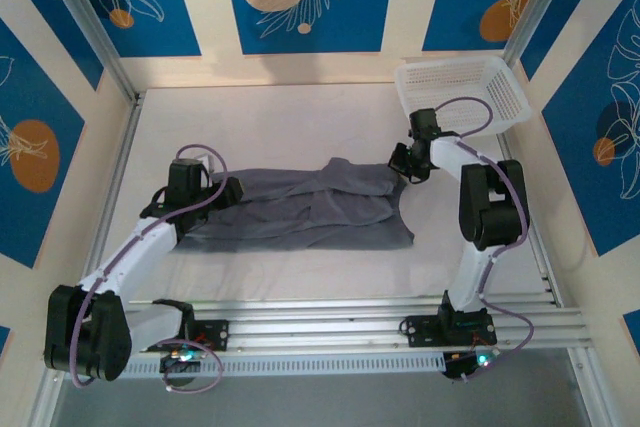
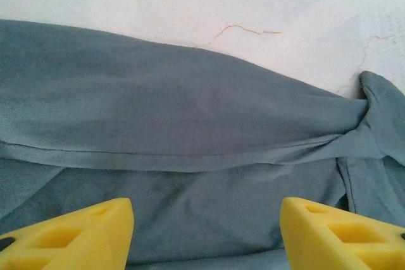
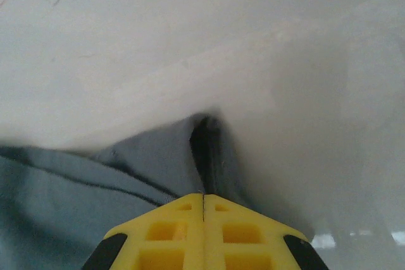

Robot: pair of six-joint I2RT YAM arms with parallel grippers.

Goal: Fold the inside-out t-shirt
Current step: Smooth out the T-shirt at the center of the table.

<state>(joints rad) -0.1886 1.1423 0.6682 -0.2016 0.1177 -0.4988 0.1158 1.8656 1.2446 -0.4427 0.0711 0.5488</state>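
The inside-out t-shirt [image 1: 300, 209] lies crumpled lengthwise across the middle of the white table, dark grey with a seam running along it [image 2: 190, 105]. My left gripper [image 1: 232, 192] hovers low over the shirt's left end. It is open, and there is only cloth below the gap between its yellow fingers [image 2: 205, 232]. My right gripper [image 1: 403, 169] is at the shirt's right end. Its jaws are pressed together [image 3: 203, 197], with a ridge of grey cloth [image 3: 63, 194] drawn up into the tips.
A white mesh basket [image 1: 460, 92] stands at the back right corner, just beyond the right arm. The white table [image 1: 280, 122] is bounded by metal rails and patterned blue walls. An aluminium rail [image 1: 330, 332] runs along the near edge.
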